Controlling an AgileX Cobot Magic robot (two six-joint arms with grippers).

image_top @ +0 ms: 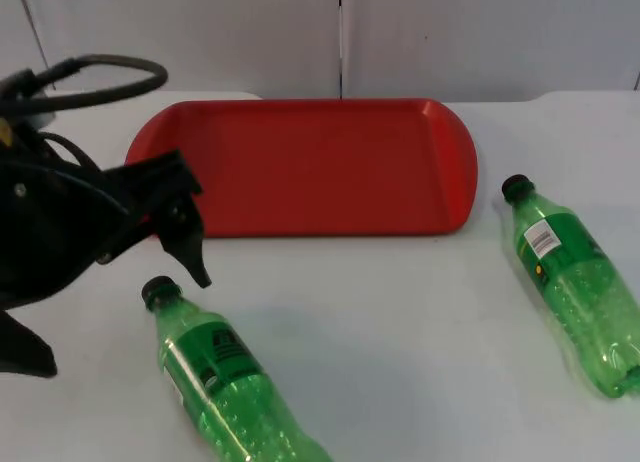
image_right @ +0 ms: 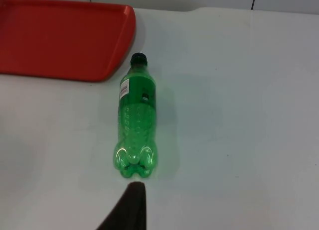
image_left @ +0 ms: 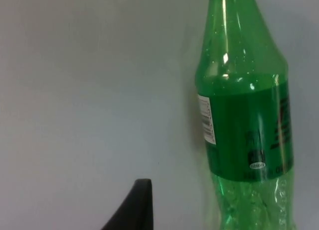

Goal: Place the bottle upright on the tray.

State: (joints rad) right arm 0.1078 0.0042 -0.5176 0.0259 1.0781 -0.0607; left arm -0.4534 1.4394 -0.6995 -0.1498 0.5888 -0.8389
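- Green left bottle [image_top: 225, 382] lies flat in front of the red tray [image_top: 300, 162], cap toward it.
- Our left gripper [image_top: 185, 232] hovers just beyond that cap, holding nothing; it is open.
- Right bottle [image_top: 575, 282] lies well apart, near our waiting right arm.

Tray [image_top: 320, 162]: red, oblong, bare, at 12 o'clock on the white table.
Left bottle [image_top: 225, 387]: green, black-capped, lay flat at 7 o'clock.
Right bottle [image_top: 575, 282]: green, black-capped, lay flat at 3 o'clock, cap toward the tray.
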